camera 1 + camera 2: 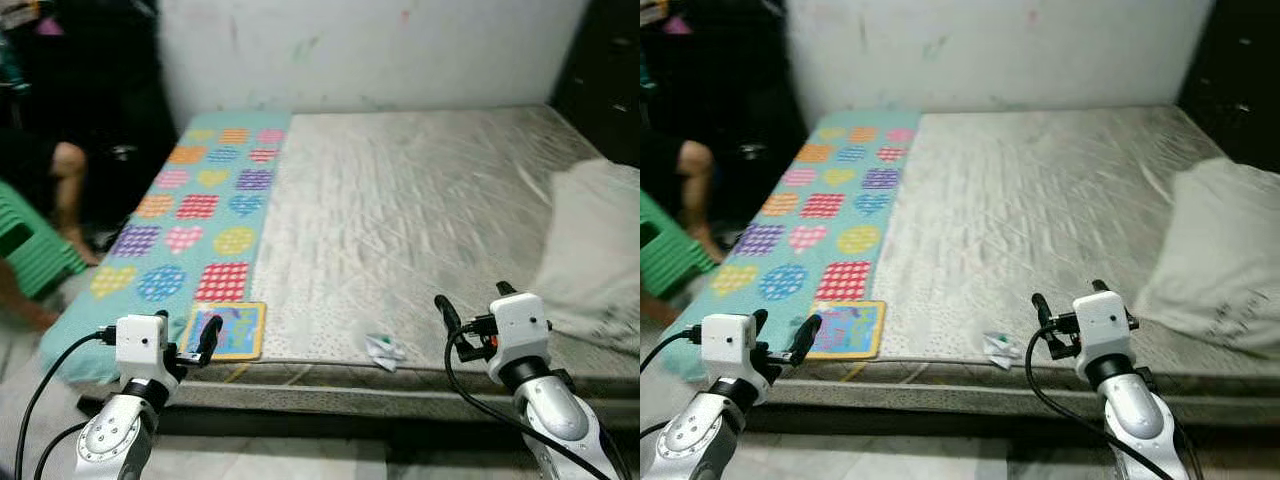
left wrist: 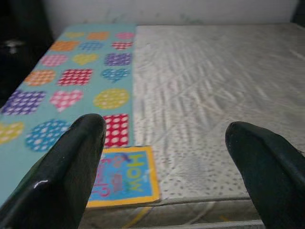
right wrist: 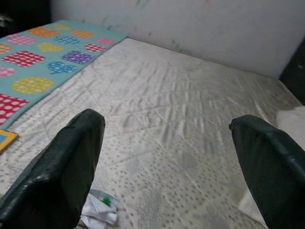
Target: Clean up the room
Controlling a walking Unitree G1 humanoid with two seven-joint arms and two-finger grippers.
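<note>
Left claw (image 1: 203,338) spread wide, empty, hovering at near left edge of bed (image 1: 420,200), just before picture book (image 1: 226,331). Right claw (image 1: 470,310) equally wide, empty, raised over near edge; crumpled wrapper (image 1: 384,349) just left of it. Pillow (image 1: 595,250) far right, patterned mat (image 1: 200,215) along left side. Step judged: approach, nothing grasped yet. Next: lower claw onto book or wrapper, close.

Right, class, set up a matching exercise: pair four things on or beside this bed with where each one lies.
Things:
1. blue picture book with yellow border
2. small crumpled white wrapper
3. grey-white pillow
4. green plastic stool

Places:
A. bed's right side
B. floor left of the bed
C. near edge, on the patterned mat
D. near edge, on the bare mattress

Pairs: 1-C, 2-D, 3-A, 4-B
</note>
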